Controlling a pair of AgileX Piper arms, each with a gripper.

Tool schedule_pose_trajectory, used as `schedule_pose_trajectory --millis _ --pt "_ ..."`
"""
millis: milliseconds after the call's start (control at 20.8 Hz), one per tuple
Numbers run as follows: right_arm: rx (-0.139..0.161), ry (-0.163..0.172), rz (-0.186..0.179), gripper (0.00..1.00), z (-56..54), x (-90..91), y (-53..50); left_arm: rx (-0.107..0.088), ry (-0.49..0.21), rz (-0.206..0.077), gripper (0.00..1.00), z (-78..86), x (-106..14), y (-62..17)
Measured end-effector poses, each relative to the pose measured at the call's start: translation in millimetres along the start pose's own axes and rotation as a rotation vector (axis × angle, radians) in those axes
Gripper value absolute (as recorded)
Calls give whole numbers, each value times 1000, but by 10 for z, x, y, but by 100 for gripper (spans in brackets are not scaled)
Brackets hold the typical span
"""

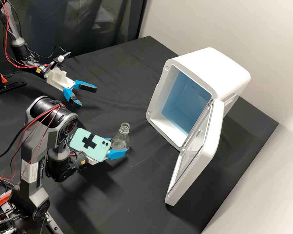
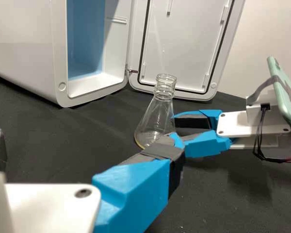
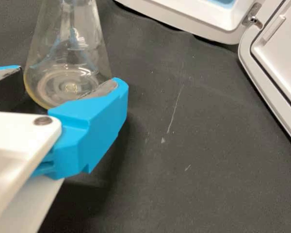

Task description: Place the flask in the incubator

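Flask (image 1: 122, 138): clear glass, conical, short neck with a lipped open mouth, flat round base with a faint yellowish ring. It stands upright on the table (image 1: 136, 65), roughly mid-table, in front of the incubator's open mouth and well apart from it.

Left to right:
- left gripper (image 1: 87, 96): white printed body, matte blue plastic fingers with grey pads. Spread wide, holding nothing, above the table behind and left of the flask. It faces the flask and incubator.
- right gripper (image 1: 118, 148): same build. Open around the flask at its base. In the right wrist view one grey pad sits against the glass and the other finger is clear of it on the opposite side. The flask base looks seated on the table.
- phone (image 1: 89, 143): mint-green case with a black cross of tape, mounted on the right wrist just behind the gripper.
- table: matte black cloth with a few pale scuff marks near the flask.
- incubator (image 1: 215, 71): smooth white plastic box with rounded corners and a pale blue inner cavity (image 1: 182, 97).
- door (image 1: 198, 152): swung fully open on the right-hand hinge. Inner face is white with a dark seal line.

Count: 1 flask, 1 incubator, 1 phone, 2 arms, 2 grippers, 2 blue fingers each.
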Motion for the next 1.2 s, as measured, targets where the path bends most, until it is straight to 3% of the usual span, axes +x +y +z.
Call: schedule_pose_trajectory --millis 384,576,720,912,1200 --pt "56 -15 29 100 92 47 110 0 0 0 100 0 0 0" --pt "112 18 53 100 78 23 198 0 0 0 100 0 0 0" --pt "113 47 69 100 36 60 245 0 0 0 100 0 0 0" --pt "118 51 94 100 31 109 302 0 0 0 100 0 0 0" --pt "118 52 99 100 27 130 311 -7 0 0 100 0 0 0"
